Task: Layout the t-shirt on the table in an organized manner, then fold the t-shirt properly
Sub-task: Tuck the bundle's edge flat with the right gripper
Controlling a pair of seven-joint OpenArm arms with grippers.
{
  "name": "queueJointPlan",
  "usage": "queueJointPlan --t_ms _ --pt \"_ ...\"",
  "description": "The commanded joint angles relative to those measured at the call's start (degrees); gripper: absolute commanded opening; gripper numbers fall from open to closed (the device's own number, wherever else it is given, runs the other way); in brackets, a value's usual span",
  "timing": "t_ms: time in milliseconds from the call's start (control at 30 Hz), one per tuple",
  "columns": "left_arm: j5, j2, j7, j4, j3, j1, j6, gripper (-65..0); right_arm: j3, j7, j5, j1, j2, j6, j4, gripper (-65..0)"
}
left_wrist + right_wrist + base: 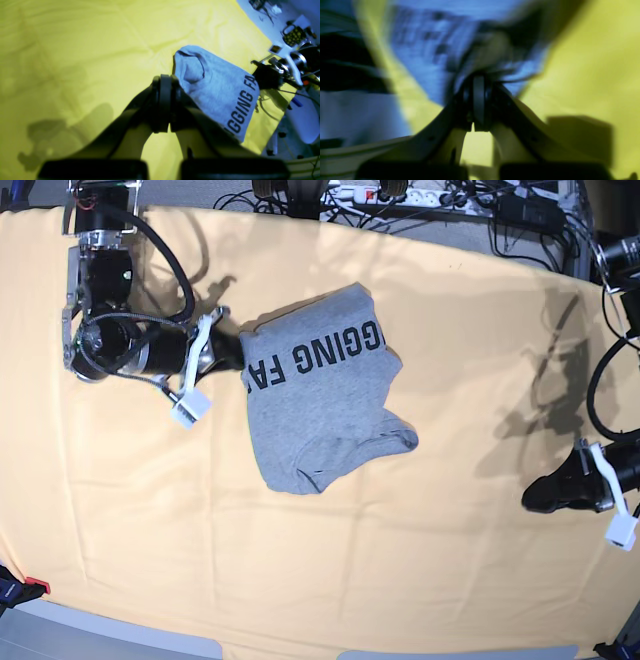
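From the base view, the t-shirt (320,390) lies folded over on the bench (420,570), the right fingers (232,352) touching its lettered edge. The blurred right wrist view shows those fingers pressed together, holding the shirt's edge. Only the left wrist view shows the left fingers (165,105) closed, empty, well away from the shirt.

Grey lettered t-shirt (320,395), crumpled, on table (420,560)

T-shirt (320,395) bunched left of centre on the table (330,580), nearer the far edge. Right arm (130,340) sits at its left side, blocking that approach. Near edge, centre-right stretch and both near corners bare cloth. Cables (420,200) crowd behind the far edge.
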Motion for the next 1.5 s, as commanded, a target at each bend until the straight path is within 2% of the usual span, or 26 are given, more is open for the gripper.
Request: queueJointPlan --t_ms 0,100,533,667,733,800,867,967,1100,1233,1300,1367,1467 --pt "-1.56 -0.79 -1.08 0.7 -0.35 -1.09 -0.23 -65.0 0.28 -0.24 4.2 0.59 0.52 0.32 0.94 -65.0" --pt "-1.56 -0.81 -1.08 0.7 -0.35 -0.79 -0.23 -65.0 0.28 -1.0 8.96 -1.4 0.52 0.32 1.51 -65.0" --pt "-1.56 -0.98 -1.08 0.7 -0.31 -0.15 -0.23 -65.0 0.39 -1.0 8.44 -16.63 0.52 0.32 11.91 -65.0" --pt "-1.56 -1.09 -1.08 0.7 -0.31 -0.02 -0.23 -65.0 0.44 -1.0 2.8 -18.21 0.52 0.32 16.65 -65.0" --pt "-1.56 -1.09 -1.08 0.7 -0.33 -0.02 -0.23 -65.0 0.44 -0.22 -2.64 -18.18 0.52 0.32 18.56 -65.0" --pt "-1.56 -1.09 -1.08 0.7 -0.33 0.0 -0.23 -65.0 0.44 4.13 -9.38 -18.14 0.52 0.32 20.09 -65.0" --pt "-1.56 -1.07 -1.08 0.7 -0.33 0.0 -0.23 -65.0 0.44 7.93 -12.92 -18.16 0.52 0.32 21.29 -65.0" --pt "-1.56 -1.07 -1.08 0.7 -0.33 0.15 -0.23 -65.0 0.44 10.86 -12.15 -18.16 0.52 0.32 23.26 -65.0" --pt "-1.56 -1.05 -1.08 0.9 -0.33 1.79 -0.23 -65.0 0.9 9.99 -11.98 -18.18 0.52 0.32 28.28 -65.0" --pt "-1.56 -0.55 -1.08 1.01 -0.33 3.72 -0.23 -65.0 4.13 10.1 -11.89 -18.62 0.52 0.32 36.59 -65.0" --pt "-1.56 0.07 -1.08 1.03 -0.33 4.52 -0.23 -65.0 4.98 10.8 -10.21 -19.37 0.52 0.32 37.27 -65.0" --pt "-1.56 0.39 -1.08 1.03 -0.33 4.94 -0.23 -65.0 4.33 11.54 -7.1 -19.45 0.31 0.32 37.27 -65.0" --pt "-1.56 0.68 -1.08 1.03 -0.33 4.87 -0.23 -65.0 1.38 14.73 -8.61 -18.86 0.17 0.32 36.13 -65.0"
